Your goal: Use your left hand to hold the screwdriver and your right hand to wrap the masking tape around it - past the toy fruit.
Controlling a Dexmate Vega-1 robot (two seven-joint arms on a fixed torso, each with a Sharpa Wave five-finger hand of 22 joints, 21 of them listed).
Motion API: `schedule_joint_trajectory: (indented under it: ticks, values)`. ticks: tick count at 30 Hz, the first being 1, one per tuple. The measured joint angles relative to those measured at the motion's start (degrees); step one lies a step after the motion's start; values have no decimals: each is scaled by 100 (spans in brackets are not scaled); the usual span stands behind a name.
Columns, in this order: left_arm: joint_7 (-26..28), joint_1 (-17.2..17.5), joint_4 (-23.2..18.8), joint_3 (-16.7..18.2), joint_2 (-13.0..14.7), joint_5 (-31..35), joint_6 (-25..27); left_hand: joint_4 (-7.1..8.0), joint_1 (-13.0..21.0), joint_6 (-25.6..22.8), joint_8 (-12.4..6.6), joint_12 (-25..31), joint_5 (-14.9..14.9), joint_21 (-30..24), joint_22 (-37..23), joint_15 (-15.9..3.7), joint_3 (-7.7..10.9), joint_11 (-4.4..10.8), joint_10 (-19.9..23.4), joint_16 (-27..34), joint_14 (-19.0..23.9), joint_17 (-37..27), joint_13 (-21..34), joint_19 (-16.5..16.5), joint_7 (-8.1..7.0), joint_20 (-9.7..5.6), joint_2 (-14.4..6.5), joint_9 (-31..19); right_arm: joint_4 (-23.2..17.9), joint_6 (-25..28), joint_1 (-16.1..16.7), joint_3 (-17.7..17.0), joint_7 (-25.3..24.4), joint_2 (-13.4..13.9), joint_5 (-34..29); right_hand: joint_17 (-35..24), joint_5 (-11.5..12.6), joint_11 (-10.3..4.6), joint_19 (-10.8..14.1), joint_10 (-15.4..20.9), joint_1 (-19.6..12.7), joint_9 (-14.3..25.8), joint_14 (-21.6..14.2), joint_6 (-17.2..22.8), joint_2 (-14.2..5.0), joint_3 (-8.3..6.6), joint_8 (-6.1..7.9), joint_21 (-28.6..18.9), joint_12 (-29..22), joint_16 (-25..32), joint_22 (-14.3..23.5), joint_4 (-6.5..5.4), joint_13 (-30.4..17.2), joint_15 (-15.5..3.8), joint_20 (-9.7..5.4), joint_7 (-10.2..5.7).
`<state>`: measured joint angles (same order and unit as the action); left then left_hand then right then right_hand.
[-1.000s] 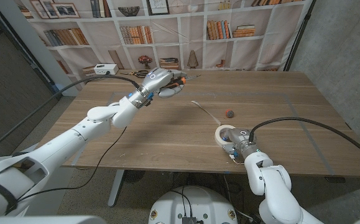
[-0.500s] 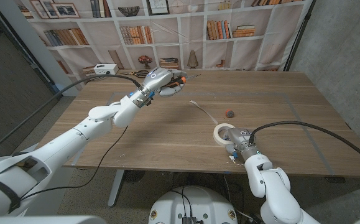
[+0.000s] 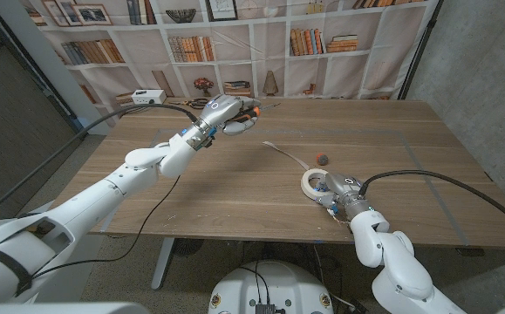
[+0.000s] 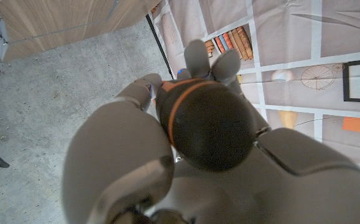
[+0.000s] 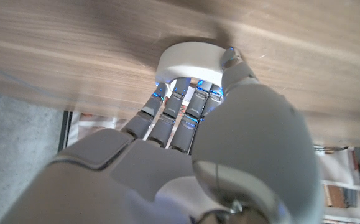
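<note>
1. Left hand (image 3: 226,113) is raised above the far left part of the wooden table (image 3: 235,174), its fingers wrapped round the screwdriver (image 3: 250,112). The black handle with an orange ring sits in the palm in the left wrist view (image 4: 204,124), and the thin shaft points away toward the bookshelf backdrop (image 3: 235,44).
2. A loose strip of tape (image 3: 280,150) lies on the table between the two hands, running toward the roll.
3. Toy fruit (image 3: 322,160), small and dark reddish, sits on the table just beyond the roll (apart from it).
4. Masking tape (image 3: 314,186), a white roll, lies flat near the front right edge.
5. Right hand (image 3: 332,193) is at the roll: in the right wrist view its fingers (image 5: 180,102) reach into and over the ring (image 5: 189,62), thumb against the outer side, gripping it.
</note>
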<state>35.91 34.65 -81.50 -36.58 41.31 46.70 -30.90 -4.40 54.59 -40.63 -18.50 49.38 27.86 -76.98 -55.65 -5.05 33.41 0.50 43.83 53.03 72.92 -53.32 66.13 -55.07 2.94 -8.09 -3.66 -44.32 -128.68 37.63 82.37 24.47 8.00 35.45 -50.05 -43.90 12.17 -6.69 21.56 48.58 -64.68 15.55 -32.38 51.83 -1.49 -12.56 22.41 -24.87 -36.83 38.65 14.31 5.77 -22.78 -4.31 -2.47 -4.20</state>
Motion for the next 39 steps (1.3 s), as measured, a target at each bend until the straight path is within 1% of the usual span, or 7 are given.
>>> schedule_joint_trajectory:
  ticks: [5, 10, 15, 19, 21, 34, 39]
  values:
    - [-34, -10, 21, -4, -27, -55, 14, 0, 0, 0, 16, 0, -44, 0, -7, -8, 0, -1, -1, -1, 8, 0, 3, 0, 0, 0, 0, 0, 8, -268, 42, -1081, 241, -41, 908, 0, 42, 33, -115, -164, 0, 1, 36, 0, 0, 9, 90, -43, -275, 7, 39, -9, 0, 36, 15, 0]
    - [-45, -13, 27, -5, -52, -72, 50, 0, 0, -2, 25, 22, -44, 0, -48, -8, 0, 2, 3, -7, 8, -14, 5, 0, 1, 0, 0, -7, 166, -651, 9, -1615, 591, 2, 1872, 0, 142, 5, -237, -362, 0, 2, 46, -4, 0, 64, 147, -125, -583, 8, 102, -64, 0, 45, 56, 4]
    - [-56, 3, 7, -6, -71, -106, 131, 0, 0, -2, 27, 22, -44, 0, -68, -8, 0, 12, 13, -10, 8, -43, 3, 0, 1, 0, 0, 1, 604, -1181, -147, -2153, 1076, 146, 2862, 0, 187, 9, -314, -507, 0, 83, 48, -213, 0, 71, 577, -215, -910, 8, 134, -71, 0, 43, 90, 80]
    - [-70, 33, -42, -4, -79, -139, 162, -1, 0, -2, 44, 22, -44, -1, -97, -8, 1, 12, 13, 21, 8, -43, 5, 1, 2, 0, 0, -4, 1011, -1611, -333, -2315, 1547, 282, 3573, -341, 230, 43, -384, -544, 0, 821, 144, -289, 0, 68, 721, -266, -1079, 8, 141, -68, 0, -52, 92, 94]
    - [-81, 52, -72, 8, -83, -152, 177, -20, 0, -3, 45, 22, -44, -1, -101, -8, 20, 11, 12, 21, 8, -54, 6, 1, 1, 0, 0, -14, 1202, -1864, -419, -2347, 1855, 335, 4013, -1420, 239, 36, -830, -574, 0, 1126, 285, -338, 0, 52, 824, -366, -1177, 7, 208, -52, 0, -153, -354, 126]
    - [-179, 207, -308, 94, -88, -277, 374, -25, 0, -3, 20, 40, -45, -1, -116, -8, 25, 10, 12, 22, 8, -69, 4, 1, 2, 1, 0, -36, 2973, -3340, -1014, -2156, 3408, 332, 6625, -1781, 243, 4, -828, -614, 1, 1596, 272, -540, 0, 48, 1177, -512, -1309, 5, 190, -47, 0, -189, -353, 103]
    - [-200, 272, -405, 111, -80, -277, 441, -25, 0, -3, 21, 41, -45, -1, -111, -8, 25, 9, 11, 21, 8, -53, 6, 1, 1, 1, 0, -35, 3171, -3787, -976, -2128, 3382, 215, 7619, -1779, 242, -51, -381, -670, 1, 1612, 249, -658, 0, 73, 1232, -545, -1400, 174, 205, -73, 0, -157, 134, 73]
